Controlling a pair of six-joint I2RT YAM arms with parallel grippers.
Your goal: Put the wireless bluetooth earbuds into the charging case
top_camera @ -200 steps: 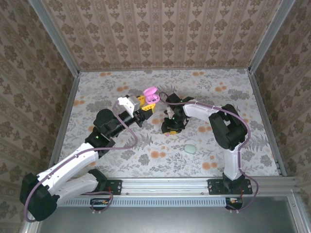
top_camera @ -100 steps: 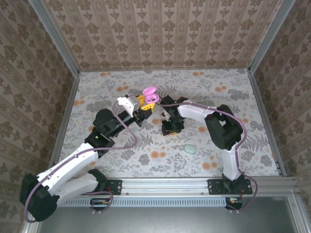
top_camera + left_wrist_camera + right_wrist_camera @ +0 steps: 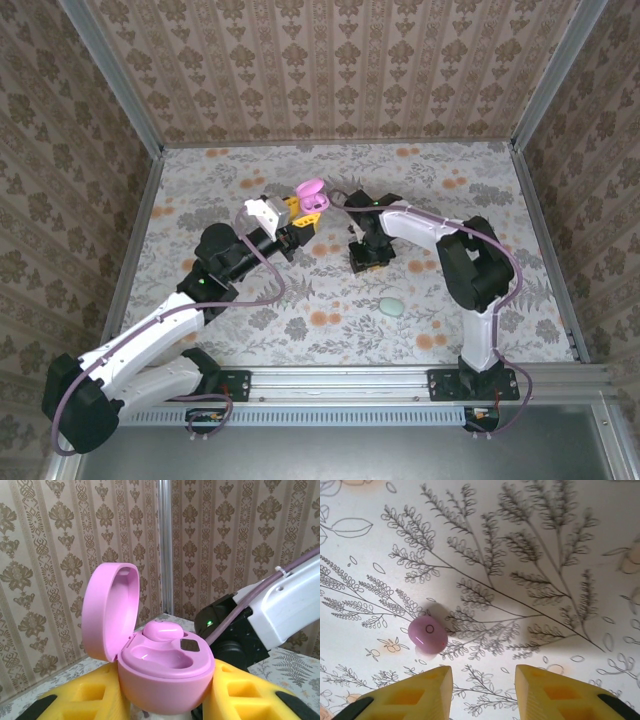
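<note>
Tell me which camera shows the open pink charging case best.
Left wrist: the charging case is close up, lid open, one earbud seated, one socket empty. Top external gives a small pink shape in the left gripper.

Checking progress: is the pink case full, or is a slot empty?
Half full. The open pink case holds one earbud; its other well is bare. A second earbud lies on the table.

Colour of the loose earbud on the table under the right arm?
Pinkish-purple; the earbud shows best in the right wrist view.
</note>
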